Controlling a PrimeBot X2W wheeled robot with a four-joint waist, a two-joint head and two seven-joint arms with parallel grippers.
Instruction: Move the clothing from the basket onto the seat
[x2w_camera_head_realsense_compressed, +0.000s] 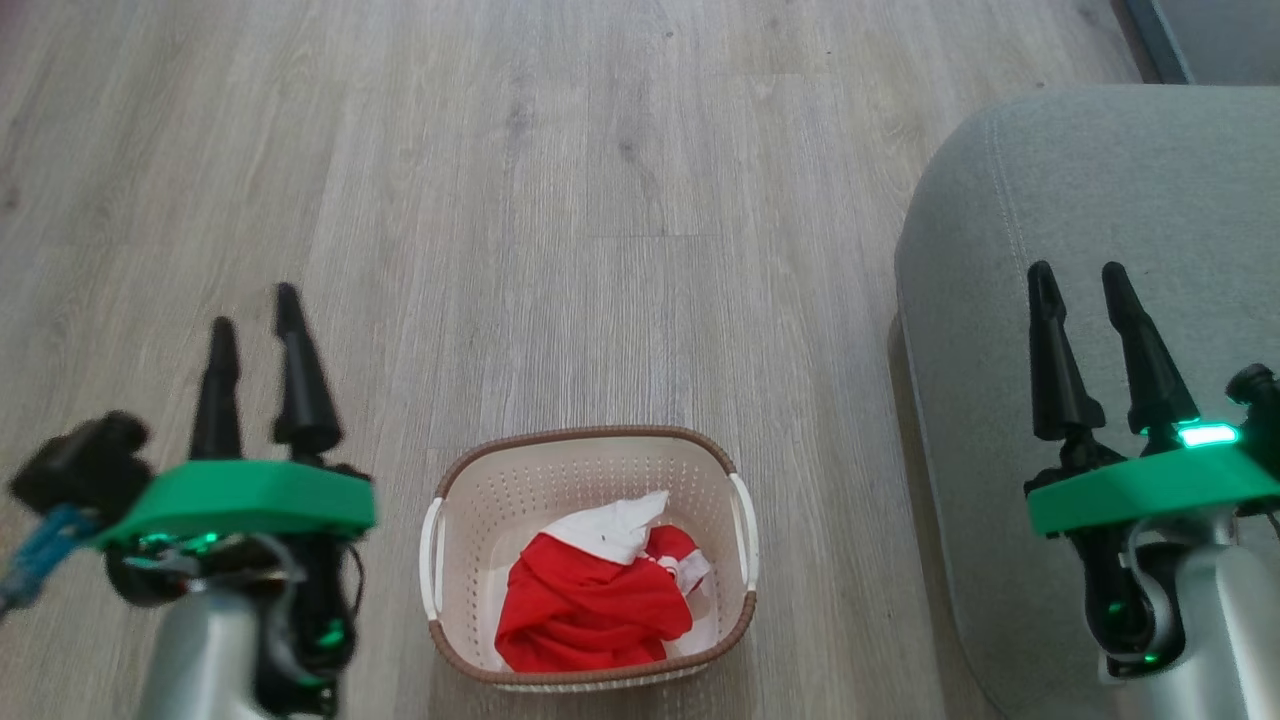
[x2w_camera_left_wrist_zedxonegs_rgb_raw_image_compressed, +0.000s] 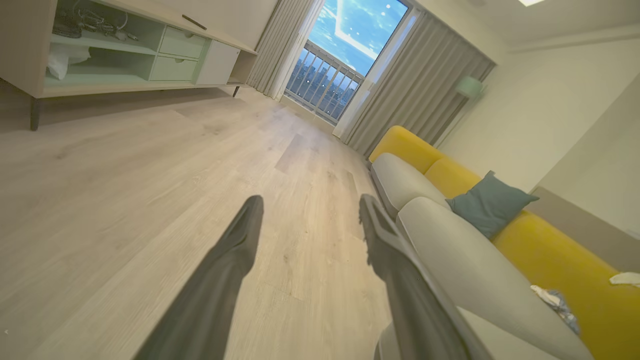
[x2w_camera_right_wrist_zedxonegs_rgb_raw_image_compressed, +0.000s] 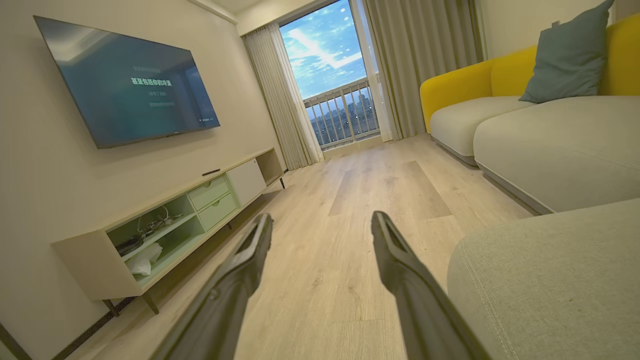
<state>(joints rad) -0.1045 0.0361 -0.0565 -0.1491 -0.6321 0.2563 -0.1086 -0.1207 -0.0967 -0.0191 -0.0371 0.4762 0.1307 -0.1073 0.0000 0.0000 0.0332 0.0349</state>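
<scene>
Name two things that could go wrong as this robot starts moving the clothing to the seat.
1. The clothing lies bunched in the basket; the open left gripper or right gripper may lift only part or snag its perforated wall.
2. The seat has a rounded corner; a piece dropped there might slide to the floor.

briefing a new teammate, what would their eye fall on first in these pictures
The bright red-and-white clothing heaped in the cream basket on the wood floor, bottom middle of the head view, stands out first. Right of it spreads the grey-green seat. The left gripper over the floor and the right gripper over the seat both hang open and empty.
</scene>
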